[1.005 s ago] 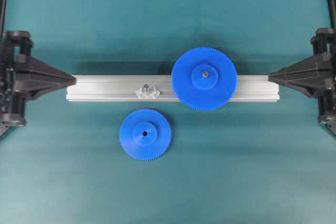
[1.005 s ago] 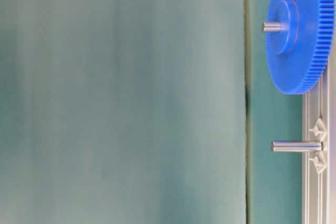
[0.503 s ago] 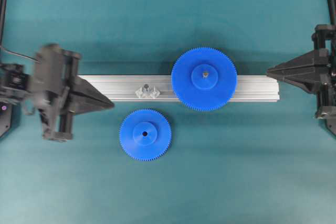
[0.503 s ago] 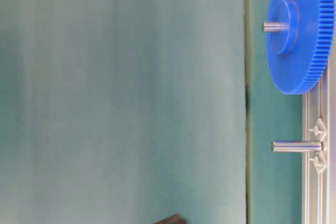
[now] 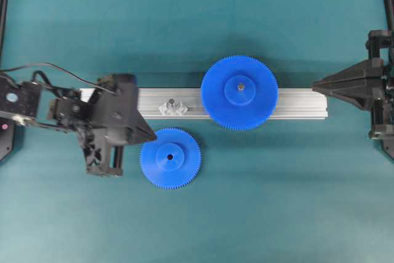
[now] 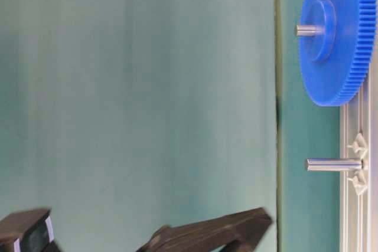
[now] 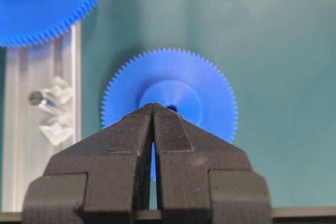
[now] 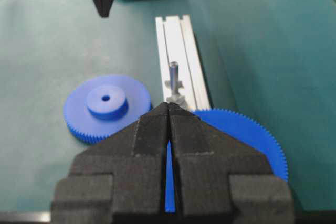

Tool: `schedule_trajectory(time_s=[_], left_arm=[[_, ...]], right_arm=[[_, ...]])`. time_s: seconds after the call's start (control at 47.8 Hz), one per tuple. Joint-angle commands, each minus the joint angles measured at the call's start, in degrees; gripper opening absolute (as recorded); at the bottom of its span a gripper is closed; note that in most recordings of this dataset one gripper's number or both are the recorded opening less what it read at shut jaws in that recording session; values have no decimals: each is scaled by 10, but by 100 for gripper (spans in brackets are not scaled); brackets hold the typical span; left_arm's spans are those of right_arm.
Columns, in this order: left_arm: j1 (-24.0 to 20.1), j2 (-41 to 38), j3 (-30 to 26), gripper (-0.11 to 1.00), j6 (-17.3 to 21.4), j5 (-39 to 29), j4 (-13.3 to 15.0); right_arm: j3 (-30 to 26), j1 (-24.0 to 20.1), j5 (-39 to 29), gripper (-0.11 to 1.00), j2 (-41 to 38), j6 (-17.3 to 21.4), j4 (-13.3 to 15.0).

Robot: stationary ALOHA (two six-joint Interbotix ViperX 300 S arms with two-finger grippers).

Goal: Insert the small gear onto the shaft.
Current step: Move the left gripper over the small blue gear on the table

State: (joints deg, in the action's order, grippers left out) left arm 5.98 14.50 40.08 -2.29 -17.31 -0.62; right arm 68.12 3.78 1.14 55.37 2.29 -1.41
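The small gear (image 5: 170,157) lies flat on the teal mat in front of the rail, hub up; it also shows in the wrist views. The shaft (image 5: 173,104) stands bare on its whitish bracket on the rail, left of the big gear, as also seen in the wrist and table-level views. My left gripper (image 5: 154,137) is shut and empty, its tip just left of the small gear's rim; in its own view the left gripper (image 7: 153,106) points at the hub. My right gripper (image 5: 315,84) is shut and empty at the rail's right end.
A wider blue gear (image 5: 239,92) sits on its own pin on the silver rail (image 5: 301,104), right of the shaft. The left arm's body (image 5: 104,124) covers the rail's left end. Black frame posts stand at both side edges.
My left arm has swung in from the left edge, rightward and forward, until its shut tip was well above the table, short of the small gear. The right gripper has barely shifted. Neither gear moved.
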Motion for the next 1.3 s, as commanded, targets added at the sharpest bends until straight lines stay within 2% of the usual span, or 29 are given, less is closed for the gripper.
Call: schedule_trajectory(time_s=[0.0, 0.67, 1.277], left_arm=[[7, -9, -27, -3, -1, -14, -2], [12, -88, -91, -3, -1, -76, -2], [27, -178, -172, -3, -5, -159, -2]], right_arm=[[-18, 2, 1, 3, -4, 6, 0], [-16, 2, 1, 3, -4, 6, 0], [-16, 4, 1, 3, -2, 6, 0]])
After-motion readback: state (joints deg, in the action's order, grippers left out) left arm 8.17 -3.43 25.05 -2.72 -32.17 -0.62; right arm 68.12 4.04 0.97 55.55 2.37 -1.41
